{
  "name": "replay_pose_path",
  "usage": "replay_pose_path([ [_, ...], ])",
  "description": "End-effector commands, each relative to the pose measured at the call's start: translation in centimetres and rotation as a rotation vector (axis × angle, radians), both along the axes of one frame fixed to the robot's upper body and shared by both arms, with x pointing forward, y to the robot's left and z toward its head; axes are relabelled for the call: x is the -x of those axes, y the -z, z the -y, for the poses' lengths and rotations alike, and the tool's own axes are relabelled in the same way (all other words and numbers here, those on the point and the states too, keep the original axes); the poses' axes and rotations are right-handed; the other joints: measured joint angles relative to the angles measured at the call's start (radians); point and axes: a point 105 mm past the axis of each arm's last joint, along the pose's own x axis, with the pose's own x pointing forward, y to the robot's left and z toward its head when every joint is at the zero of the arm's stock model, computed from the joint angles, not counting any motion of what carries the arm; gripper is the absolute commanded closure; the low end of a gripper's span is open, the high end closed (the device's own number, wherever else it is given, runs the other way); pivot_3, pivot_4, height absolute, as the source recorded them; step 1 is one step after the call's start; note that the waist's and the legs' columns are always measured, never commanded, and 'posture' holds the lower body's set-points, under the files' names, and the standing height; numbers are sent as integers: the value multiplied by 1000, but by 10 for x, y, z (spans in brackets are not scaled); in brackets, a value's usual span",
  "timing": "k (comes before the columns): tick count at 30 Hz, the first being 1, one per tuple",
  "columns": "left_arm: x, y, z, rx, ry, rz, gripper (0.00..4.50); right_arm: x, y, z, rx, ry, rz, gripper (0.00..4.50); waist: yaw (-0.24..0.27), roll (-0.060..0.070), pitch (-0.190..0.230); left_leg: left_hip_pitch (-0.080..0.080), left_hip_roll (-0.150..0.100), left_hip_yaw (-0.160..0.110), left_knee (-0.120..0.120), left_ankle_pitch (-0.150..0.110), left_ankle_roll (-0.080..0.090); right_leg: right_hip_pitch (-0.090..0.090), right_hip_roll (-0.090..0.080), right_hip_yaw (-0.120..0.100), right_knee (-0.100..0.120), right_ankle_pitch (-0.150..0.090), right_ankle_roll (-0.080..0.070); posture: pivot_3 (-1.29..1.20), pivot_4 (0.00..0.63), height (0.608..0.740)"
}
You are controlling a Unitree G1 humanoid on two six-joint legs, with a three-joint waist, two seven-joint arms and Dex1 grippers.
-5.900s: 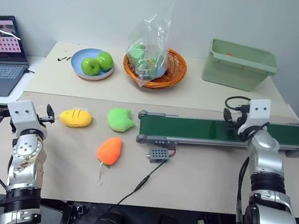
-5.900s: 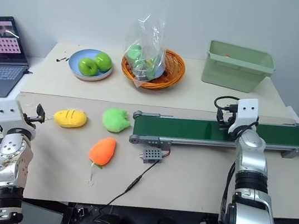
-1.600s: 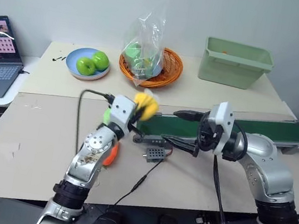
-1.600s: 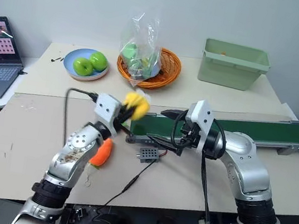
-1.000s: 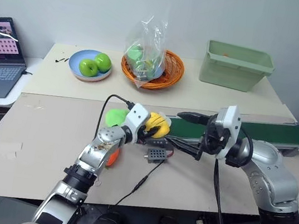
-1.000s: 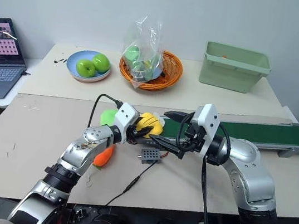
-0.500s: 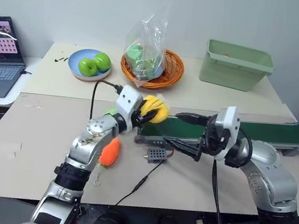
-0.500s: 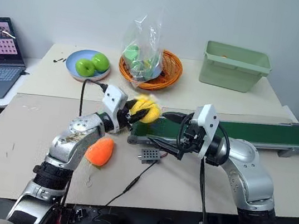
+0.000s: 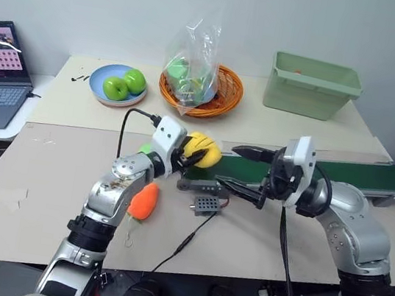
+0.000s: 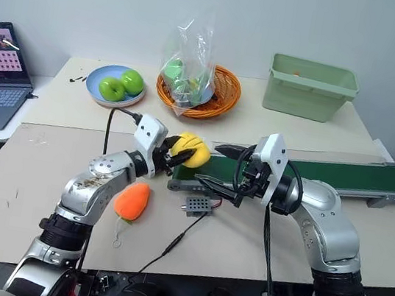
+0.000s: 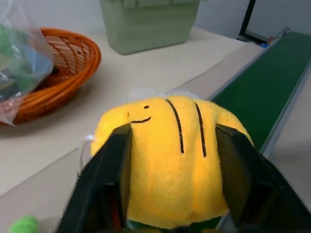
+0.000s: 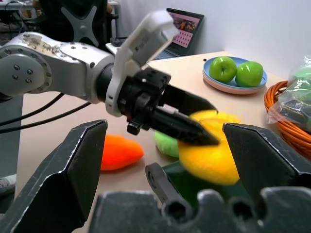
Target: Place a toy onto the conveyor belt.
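Behind the desk (image 9: 45,170) is a plain wall. On the desk lies the long green belt (image 9: 357,176). The left jaws (image 9: 198,155) are shut on the toy (image 9: 202,149), a yellow plush. They hold it up in the air, just over the near end of the belt, likely so it can drop there. The right jaws (image 9: 244,174) stand wide open and empty beside the toy. Maybe they wait to help.

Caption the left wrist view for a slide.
Left end effector holding the yellow plush toy above the near end of the green conveyor belt.
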Motion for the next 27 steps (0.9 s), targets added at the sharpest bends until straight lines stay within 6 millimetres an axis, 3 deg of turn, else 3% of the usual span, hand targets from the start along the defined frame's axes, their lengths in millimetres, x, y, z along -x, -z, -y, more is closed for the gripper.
replay_pose_path([
  [1, 0, -1, 3, -13, 16, 37, 500, 4, -14, 5, -13, 13, 69, 0, 1, 0, 0, 0, 0, 0, 0, 0, 0, 0, 0, 0, 0, 0, 0, 0, 150, 740],
  [3, -1, 2, 3, -19, 11, 34, 24, 4, -14, 6, -7, 17, 68, 0, 1, 0, 0, 0, 0, 0, 0, 0, 0, 0, 0, 0, 0, 0, 0, 0, 150, 740],
  [13, -5, -31, -17, 81, -58, 119, 24, 2, -10, 6, 5, 28, 62, 0, 0, 0, 0, 0, 1, 0, 0, 0, 0, 0, 1, 0, 0, 0, 0, 0, 150, 740],
  [16, -2, -41, -38, 102, -98, 134, 24, 0, -9, 5, 4, 24, 58, 0, -2, 0, 0, 0, 1, 0, 0, 0, 0, 0, 1, 0, 0, 0, 0, 0, 150, 740],
  [20, 27, -21, -45, -7, 54, 80, 24, -2, -7, 5, 5, 22, 51, 0, -13, 0, 0, 0, 2, 0, -1, -2, -1, -1, 3, 1, 0, 0, -1, 0, 150, 740],
  [27, 67, -7, -68, -113, 201, 41, 24, -7, -5, 17, 21, 40, 36, 0, -13, 2, 1, -2, 3, 0, -1, -3, -1, -4, 4, 3, 0, 0, -2, 0, 150, 740],
])
